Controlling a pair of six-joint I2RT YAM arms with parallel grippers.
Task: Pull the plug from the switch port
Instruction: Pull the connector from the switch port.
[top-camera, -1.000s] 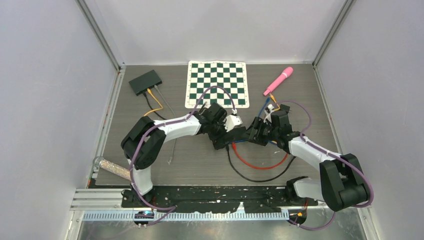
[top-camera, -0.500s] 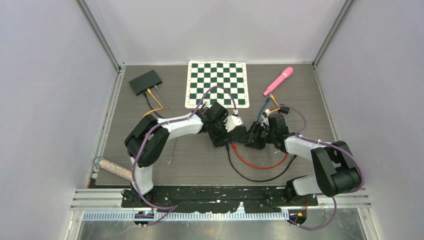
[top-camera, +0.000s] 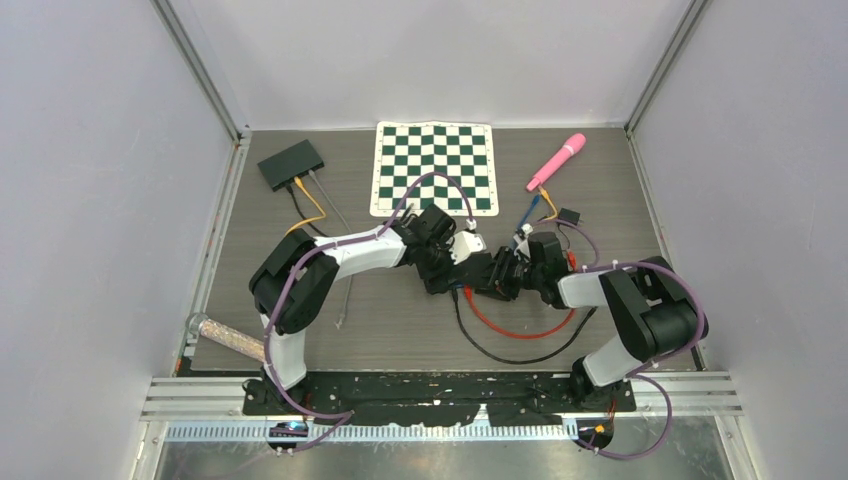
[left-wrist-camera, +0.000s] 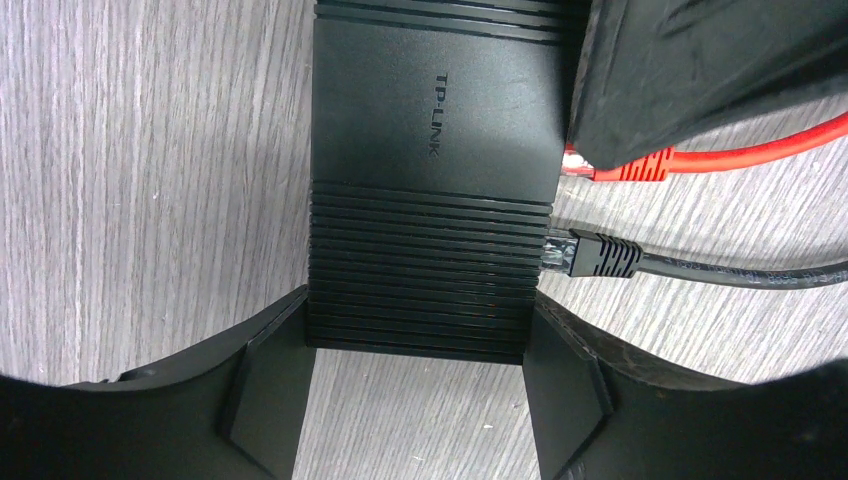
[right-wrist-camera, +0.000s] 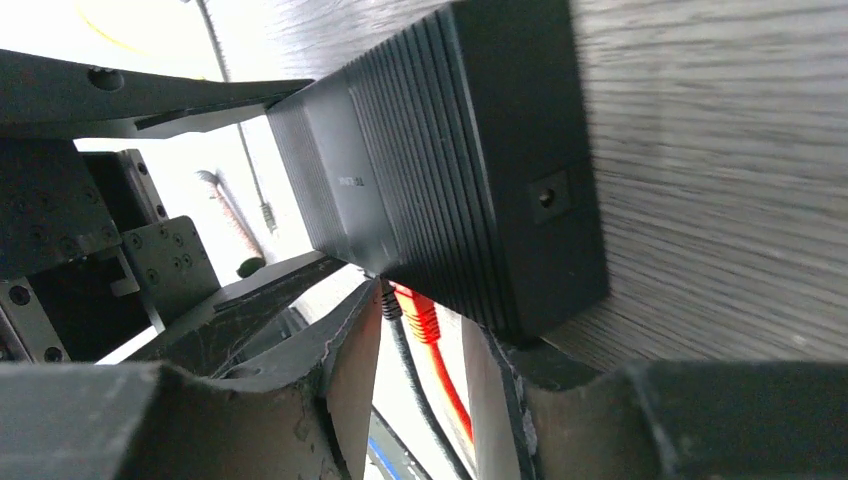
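Left gripper (left-wrist-camera: 418, 345) straddles the end of the black ribbed plastic network switch (left-wrist-camera: 430, 200) nearest its wrist, one finger flat against each long side. It looks pinched on the body, bracing it on the grey wood-grain table (left-wrist-camera: 150, 200). The switch sits mid-table, between the two arms.

Two leads leave the port face on the right arm's side: the red moulded plug (left-wrist-camera: 630, 165), trailing its red cable (top-camera: 510, 328), and just beside it a black moulded plug (left-wrist-camera: 597, 255). Both plugs lie at right angles to the switch's long side, tails pointing away from it.

Right gripper (right-wrist-camera: 425, 320) comes in from that same side, so it is the nearer hand. One of its fingers covers the red plug's root in the left wrist view. From its own camera the fingers stand part-way together around both leads (gap narrow, contact hidden); I cannot tell whether anything is pinched.

My read: the pull must run straight out along the plug's axis, away from the port face, while the left braces.
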